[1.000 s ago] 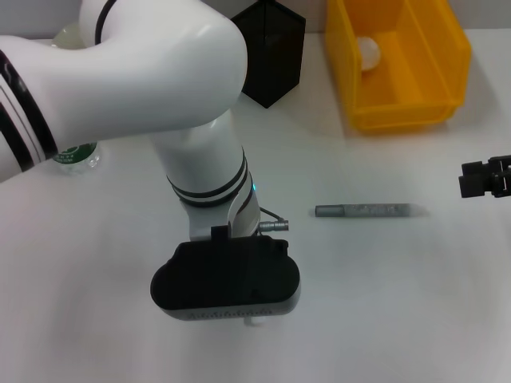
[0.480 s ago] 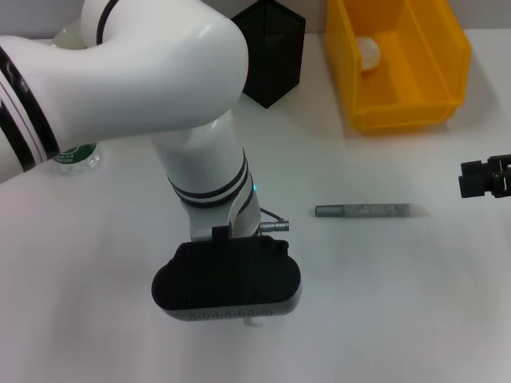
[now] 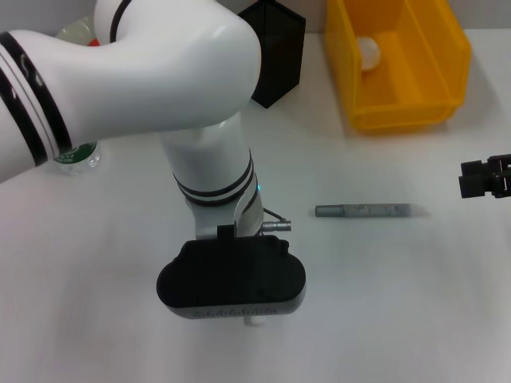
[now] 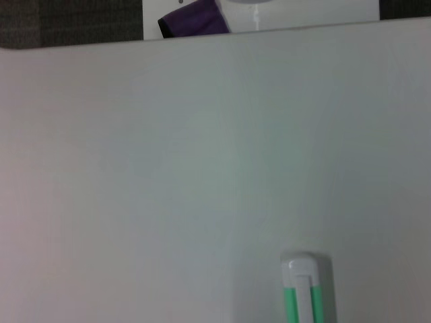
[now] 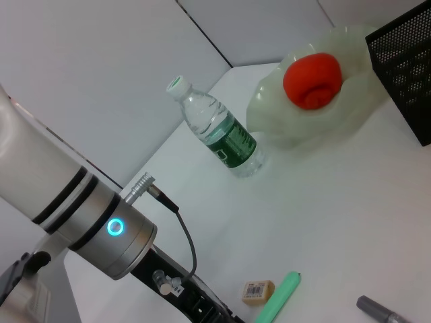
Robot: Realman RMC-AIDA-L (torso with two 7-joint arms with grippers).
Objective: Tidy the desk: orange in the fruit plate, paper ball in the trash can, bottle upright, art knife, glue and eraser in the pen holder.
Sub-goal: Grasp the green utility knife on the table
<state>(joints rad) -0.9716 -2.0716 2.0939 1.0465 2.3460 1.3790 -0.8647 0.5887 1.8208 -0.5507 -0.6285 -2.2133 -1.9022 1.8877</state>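
Observation:
The red-orange orange [image 5: 312, 81] lies in the pale-green fruit plate [image 5: 350, 114]. The bottle [image 5: 222, 131] stands upright beside it. The tan eraser [image 5: 257, 290] and a green art knife [image 5: 277, 306] lie on the table close to my left arm's wrist [image 5: 114, 227]. The knife's white-and-green end shows in the left wrist view [image 4: 304, 289]. My left gripper [image 3: 235, 287] hangs low over that spot and hides both in the head view. The grey pen-shaped stick [image 3: 363, 211] lies to its right. My right gripper [image 3: 487, 177] is parked at the far right.
The black pen holder [image 3: 275, 56] stands at the back. The yellow trash can [image 3: 399, 72] to its right holds the white paper ball [image 3: 369, 49]. The table's near edge [image 4: 202, 37] shows in the left wrist view. My left arm covers much of the left side.
My left arm has shifted a little to the right. A sliver of the orange now shows behind the arm. The right arm has not moved.

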